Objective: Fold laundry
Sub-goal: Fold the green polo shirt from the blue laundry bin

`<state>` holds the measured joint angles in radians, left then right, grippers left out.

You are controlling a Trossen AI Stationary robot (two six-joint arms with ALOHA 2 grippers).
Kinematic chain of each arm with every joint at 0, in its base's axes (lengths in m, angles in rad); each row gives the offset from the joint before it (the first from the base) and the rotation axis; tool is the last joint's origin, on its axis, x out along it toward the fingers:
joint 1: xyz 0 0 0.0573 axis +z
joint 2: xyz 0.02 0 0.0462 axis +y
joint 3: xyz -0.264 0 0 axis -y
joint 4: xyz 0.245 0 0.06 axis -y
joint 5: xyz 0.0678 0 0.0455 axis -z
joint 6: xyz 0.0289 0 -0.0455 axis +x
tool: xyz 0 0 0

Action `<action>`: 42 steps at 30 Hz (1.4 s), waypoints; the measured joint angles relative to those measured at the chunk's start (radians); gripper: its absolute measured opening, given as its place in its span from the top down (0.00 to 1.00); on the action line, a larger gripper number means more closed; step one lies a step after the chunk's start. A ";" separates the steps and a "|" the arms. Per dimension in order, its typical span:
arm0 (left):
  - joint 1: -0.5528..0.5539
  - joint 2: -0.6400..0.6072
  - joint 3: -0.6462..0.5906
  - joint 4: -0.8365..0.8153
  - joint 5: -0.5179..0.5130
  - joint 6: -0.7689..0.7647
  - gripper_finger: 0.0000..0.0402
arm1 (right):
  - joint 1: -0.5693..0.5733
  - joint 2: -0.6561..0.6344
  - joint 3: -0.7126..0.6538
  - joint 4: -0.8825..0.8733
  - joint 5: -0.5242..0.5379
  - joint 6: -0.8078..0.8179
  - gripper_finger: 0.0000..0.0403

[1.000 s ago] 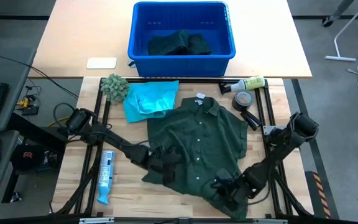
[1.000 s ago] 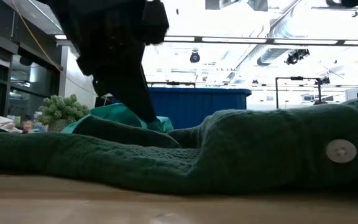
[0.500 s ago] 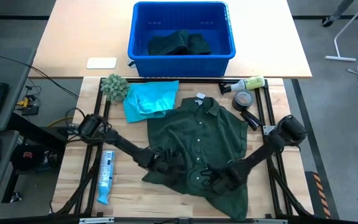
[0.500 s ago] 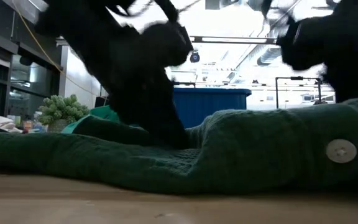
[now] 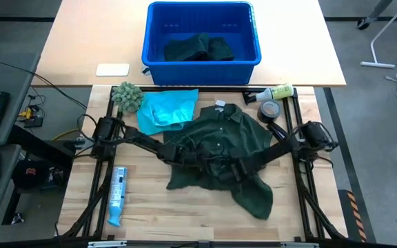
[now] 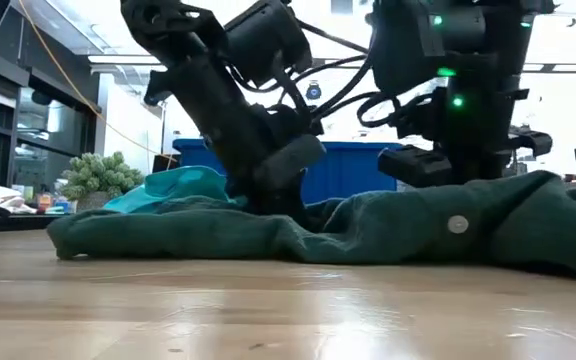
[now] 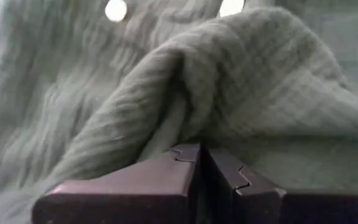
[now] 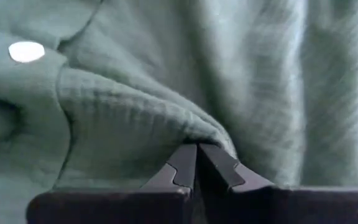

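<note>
Two hands meet on the dark green shirt (image 5: 219,155) mid-worktop (image 5: 157,213): the left hand (image 5: 197,157) and right hand (image 5: 234,169) each pinch a ridge of its ribbed, buttoned cloth. A turquoise garment (image 5: 165,109) touches its far-left edge, beside a succulent plant (image 5: 127,96). A bottle and tape crowd the right rail. More dark cloth sits in the blue bin (image 5: 200,58).

Both arms are matt black with looping black cables and green lights.
</note>
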<state>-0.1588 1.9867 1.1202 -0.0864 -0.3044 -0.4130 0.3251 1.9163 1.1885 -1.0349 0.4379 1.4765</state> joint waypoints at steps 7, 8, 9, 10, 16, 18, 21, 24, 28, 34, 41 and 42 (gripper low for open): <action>-0.042 -0.142 0.001 -0.147 -0.105 0.068 1.00 | 0.003 -0.176 0.000 -0.061 0.085 -0.052 1.00; -0.052 -0.157 0.000 -0.168 -0.127 0.084 1.00 | 0.010 -0.203 0.000 -0.065 0.085 -0.093 1.00; -0.064 -0.172 0.000 -0.182 -0.143 0.092 1.00 | 0.017 -0.230 0.000 -0.063 0.079 -0.137 1.00; -0.074 -0.185 0.000 -0.194 -0.153 0.092 1.00 | 0.024 -0.253 0.000 -0.061 0.068 -0.180 1.00; -0.167 -0.216 0.000 -0.282 -0.085 0.028 1.00 | 0.114 -0.388 0.000 -0.040 -0.056 -0.252 1.00; -0.211 -0.218 0.000 -0.292 -0.019 -0.013 1.00 | 0.158 -0.420 0.000 -0.025 -0.072 -0.221 1.00; -0.284 -0.213 0.000 -0.306 0.055 -0.081 1.00 | 0.223 -0.450 0.000 -0.023 -0.073 -0.146 1.00; -0.337 -0.212 0.000 -0.326 0.097 -0.171 1.00 | 0.280 -0.452 0.000 -0.020 -0.070 -0.076 1.00; -0.341 -0.214 0.000 -0.382 0.224 -0.273 0.99 | 0.333 -0.435 0.000 -0.004 -0.061 -0.030 1.00; -0.311 -0.276 0.000 -0.549 0.368 -0.356 0.86 | 0.371 -0.417 0.001 0.016 -0.060 -0.011 1.00; -0.286 -0.420 -0.014 -0.755 0.289 -0.518 0.63 | 0.400 -0.417 0.001 0.017 -0.023 -0.010 1.00; -0.287 -0.447 -0.035 -0.759 0.242 -0.574 0.60 | 0.404 -0.417 0.001 0.016 -0.014 -0.010 1.00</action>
<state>-0.4456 1.5398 1.0849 -0.8453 -0.0628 -0.9873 0.7295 1.4998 1.1892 -1.0187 0.4234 1.4670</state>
